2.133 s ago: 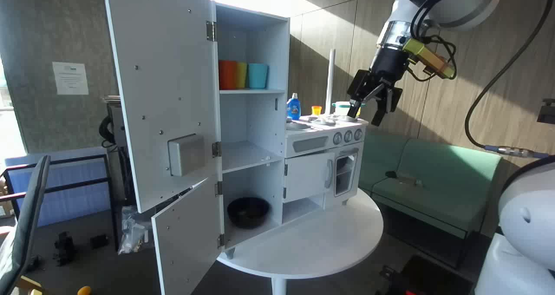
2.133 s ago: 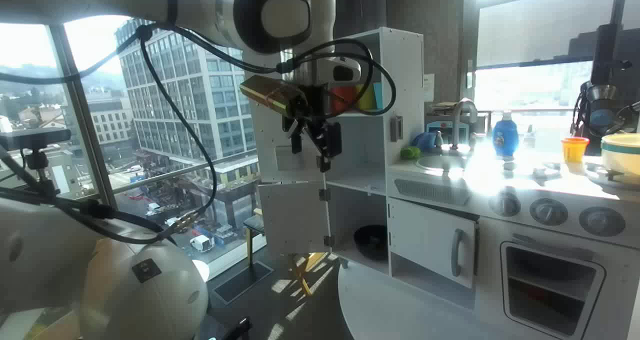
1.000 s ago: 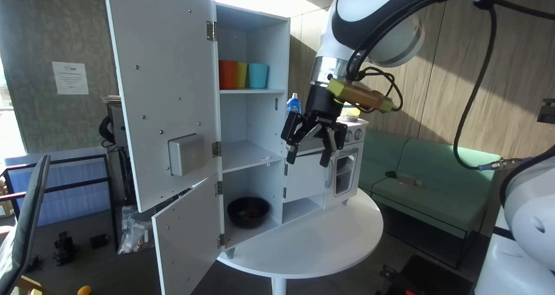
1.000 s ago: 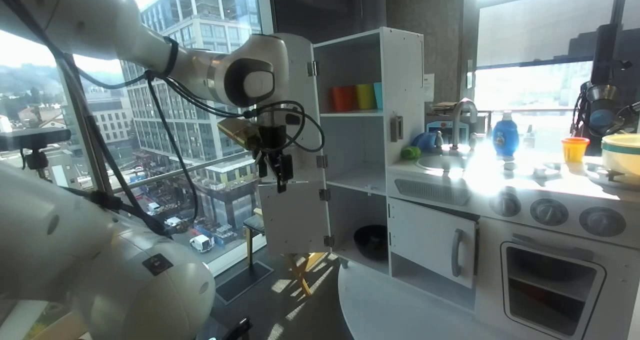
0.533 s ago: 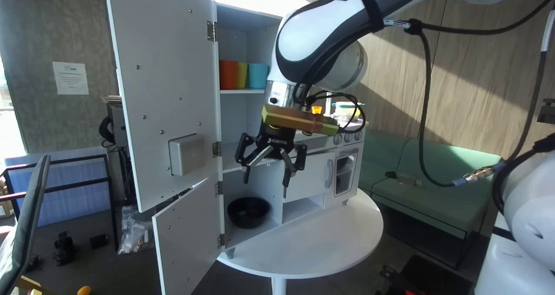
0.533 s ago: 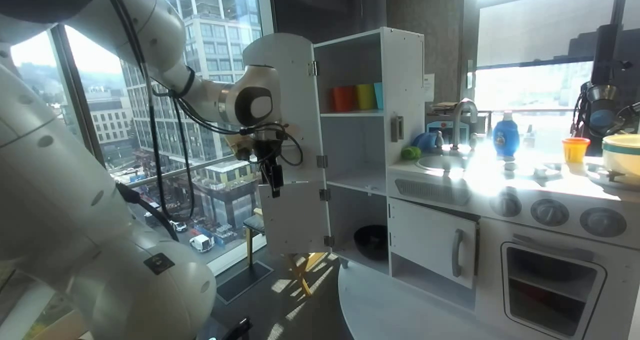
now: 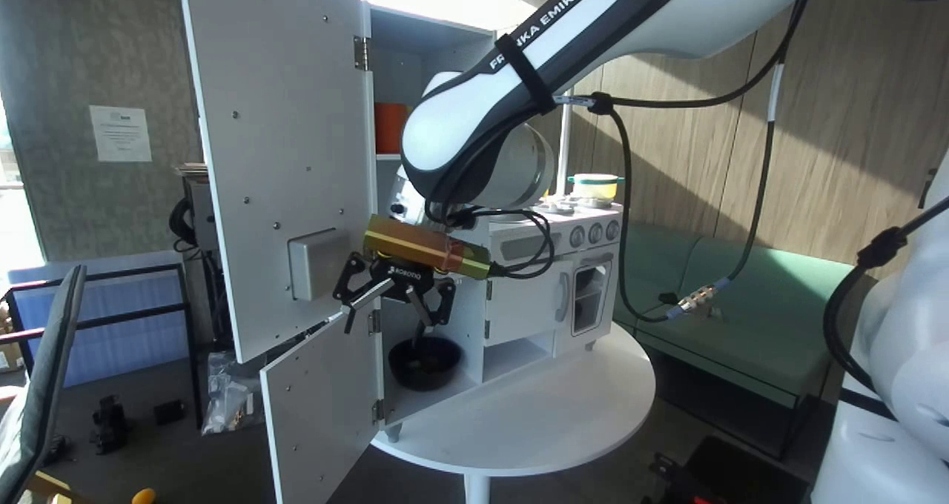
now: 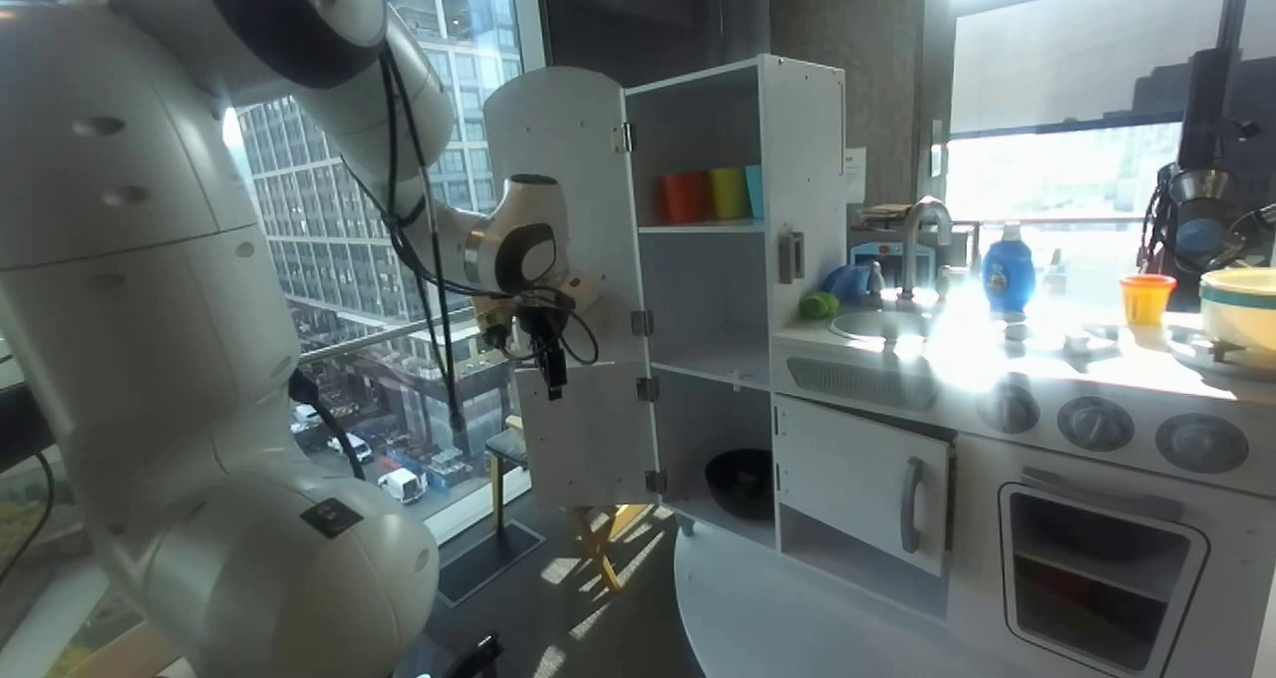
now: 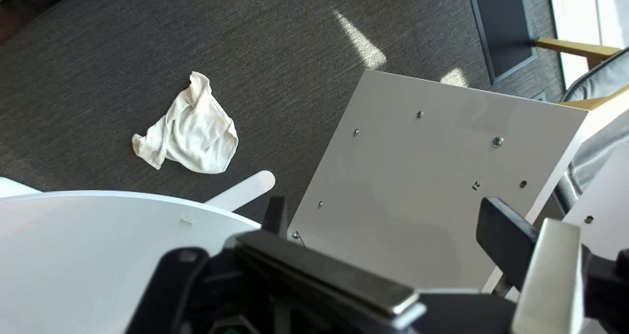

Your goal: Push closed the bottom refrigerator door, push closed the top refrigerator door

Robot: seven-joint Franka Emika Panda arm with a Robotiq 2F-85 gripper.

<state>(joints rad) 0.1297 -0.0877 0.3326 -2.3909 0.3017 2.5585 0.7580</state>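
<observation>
Claw (image 7: 383, 335) fingers (image 9: 548, 275): two
Top refrigerator door (image 7: 282, 141): one, reaching above the claw
Bottom refrigerator door (image 7: 326, 408): one, mostly below the claw
Fridge-door hinges (image 8: 623, 137): four in an exterior view, right of the claw
Cups (image 8: 684, 196): four in sight, higher than the claw
Black bowl (image 8: 738, 484): one, lower than the claw
Knobs (image 8: 1095, 422): three, right of the claw in both exterior views
Green-rimmed pot (image 7: 595, 187): one, ditto
White cloth (image 9: 194, 127): one, left of the claw in the wrist view

In an exterior view, your white Panda arm (image 7: 445, 130) has black trim (image 7: 645, 4), its FRANKA EMIKA lettering (image 7: 552, 17) crossed by a strap (image 7: 526, 74); from the black, silver-barred Robotiq gripper (image 7: 383, 332), a yellow-and-orange block (image 7: 419, 244) sits at one o'clock, black cables (image 7: 667, 104) at two, a metal connector (image 7: 697, 299) at three.
</observation>
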